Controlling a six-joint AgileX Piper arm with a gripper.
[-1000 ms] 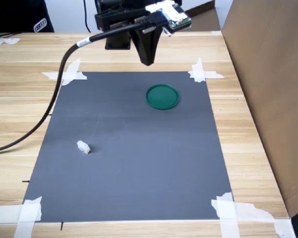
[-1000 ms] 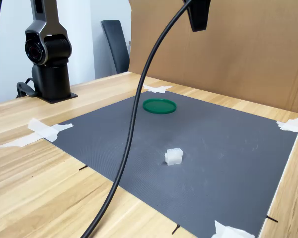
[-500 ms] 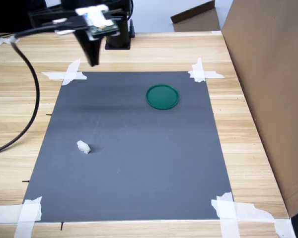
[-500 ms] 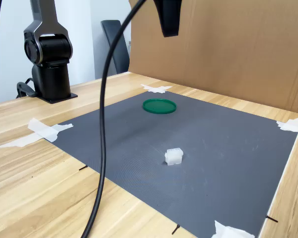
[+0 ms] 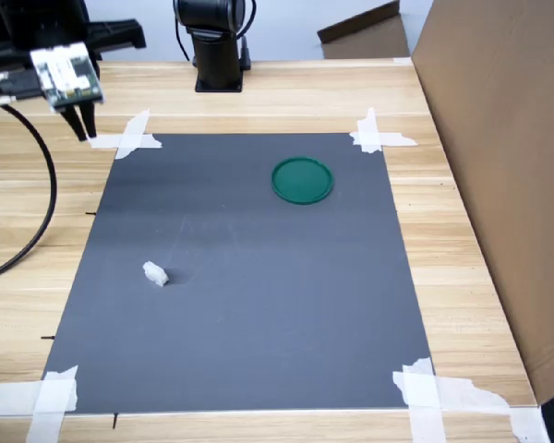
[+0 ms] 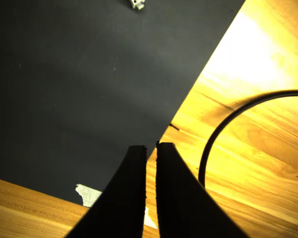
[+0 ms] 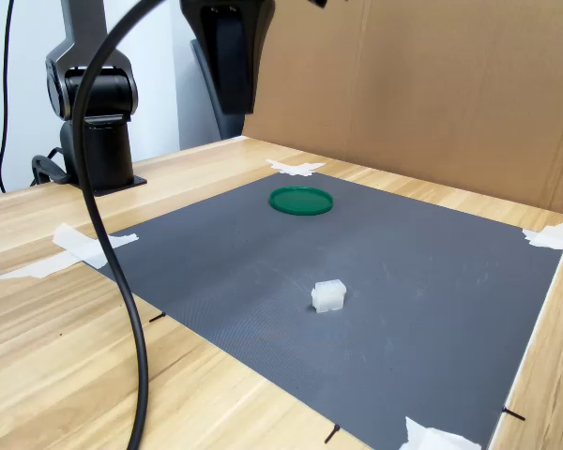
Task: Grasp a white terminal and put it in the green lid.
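Terminal (image 5: 155, 273) is lying on the dark mat (image 5: 258, 305), toward the first exterior view's lower left, its long axis running from upper left to lower right there; in the second exterior view it (image 7: 328, 295) is sitting near the mat's middle. Lid (image 5: 302, 180) is resting flat well apart from it, nearer the arm's base (image 5: 217, 55). Nothing is lying between them. Tool (image 6: 150, 151) is hanging above the mat's taped corner (image 5: 129, 138), its jaws nearly together and gripping nothing. Cable (image 7: 113, 262) is drooping over the surface (image 5: 462, 231) beside the mat. Cardboard wall (image 7: 432, 94) is standing along one edge.
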